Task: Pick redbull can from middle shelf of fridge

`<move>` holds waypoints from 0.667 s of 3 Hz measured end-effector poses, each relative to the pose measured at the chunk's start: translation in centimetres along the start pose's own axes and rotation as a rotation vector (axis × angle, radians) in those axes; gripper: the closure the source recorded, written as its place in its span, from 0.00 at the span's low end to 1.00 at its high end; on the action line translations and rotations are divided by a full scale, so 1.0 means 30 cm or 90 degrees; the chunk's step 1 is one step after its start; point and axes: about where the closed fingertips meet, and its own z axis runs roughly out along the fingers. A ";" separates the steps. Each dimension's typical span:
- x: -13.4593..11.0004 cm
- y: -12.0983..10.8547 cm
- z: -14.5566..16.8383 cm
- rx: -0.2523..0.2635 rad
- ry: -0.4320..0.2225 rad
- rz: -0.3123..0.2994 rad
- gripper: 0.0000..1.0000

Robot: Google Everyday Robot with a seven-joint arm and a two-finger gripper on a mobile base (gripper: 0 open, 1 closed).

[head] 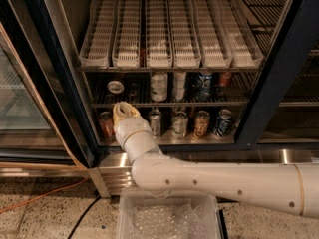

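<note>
Scene: we look into the open fridge [273, 73], its black frame on either side and a steel base panel below.
Redbull can: it stands upright at the left end of the middle shelf [234, 103], behind the front rail; we see its round silver lid [115, 87] and little of the dark body.
Gripper: the gripper [125, 111] sits just below that rail, a little right of the redbull can and apart from it, in front of the lower shelf.
Grip: we cannot tell whether it is spread or pressed together.
Arm: the white arm [224, 180] reaches in from the near right and bends up to the gripper.
Shelf neighbours: two white-labelled cans [159, 86] and a blue can [203, 83] stand farther right on the same rack.
Above: white slotted lanes [159, 29] fill the top rack.
Below: a row of cans [202, 124] lines the lower shelf, with an orange can [105, 124] just left of the gripper.
Near floor: a clear plastic bin [125, 214] lies under the arm; an orange cable [35, 199] runs at left.
</note>
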 end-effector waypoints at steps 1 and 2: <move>-0.049 -0.080 -0.081 -0.017 0.026 -0.029 1.00; -0.049 -0.080 -0.081 -0.017 0.026 -0.029 1.00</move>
